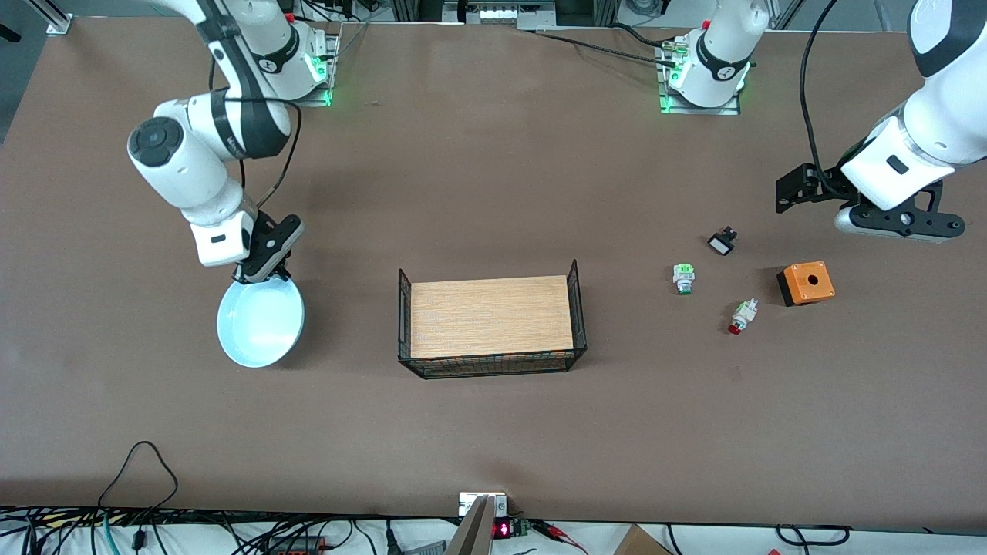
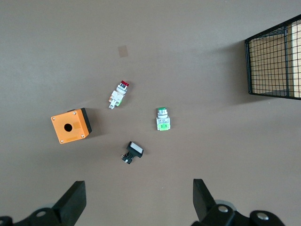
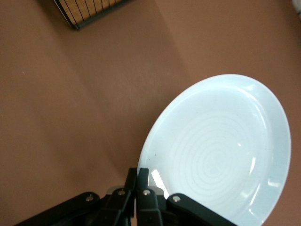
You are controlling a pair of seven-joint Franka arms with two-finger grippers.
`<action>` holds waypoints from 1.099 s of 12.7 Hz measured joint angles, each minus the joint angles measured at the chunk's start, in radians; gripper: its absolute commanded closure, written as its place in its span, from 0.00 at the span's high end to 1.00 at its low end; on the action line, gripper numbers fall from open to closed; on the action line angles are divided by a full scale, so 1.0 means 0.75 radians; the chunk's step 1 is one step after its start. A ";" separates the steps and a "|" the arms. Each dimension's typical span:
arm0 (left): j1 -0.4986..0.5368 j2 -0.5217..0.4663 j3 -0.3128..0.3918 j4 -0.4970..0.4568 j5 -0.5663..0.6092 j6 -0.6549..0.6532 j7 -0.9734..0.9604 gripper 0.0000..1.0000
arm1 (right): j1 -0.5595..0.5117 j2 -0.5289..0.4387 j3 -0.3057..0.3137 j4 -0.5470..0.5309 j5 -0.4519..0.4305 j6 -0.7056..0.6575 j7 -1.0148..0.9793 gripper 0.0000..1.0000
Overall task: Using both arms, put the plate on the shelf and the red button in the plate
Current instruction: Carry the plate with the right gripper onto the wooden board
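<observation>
The pale blue plate is at the right arm's end of the table. My right gripper is shut on its rim at the edge farther from the front camera; the right wrist view shows the fingers pinching the plate. The red button lies on its side on the table at the left arm's end, also in the left wrist view. My left gripper hangs open and empty above the table beside the small parts, its fingertips wide apart.
A wire basket with a wooden floor stands mid-table. Near the red button lie a green-capped button, a small black switch and an orange box with a hole. Cables run along the table's front edge.
</observation>
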 measured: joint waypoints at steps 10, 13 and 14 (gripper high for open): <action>0.000 0.000 0.000 0.000 0.000 0.000 0.000 1.00 | 0.299 -0.034 0.010 0.386 0.001 -0.350 -0.076 0.00; 0.000 0.001 0.000 0.000 0.000 -0.001 0.000 1.00 | 0.402 0.006 0.011 0.441 0.000 -0.351 -0.076 0.00; 0.000 0.001 0.000 0.000 0.000 -0.001 0.000 1.00 | 0.429 0.028 0.011 0.469 0.000 -0.351 -0.076 0.00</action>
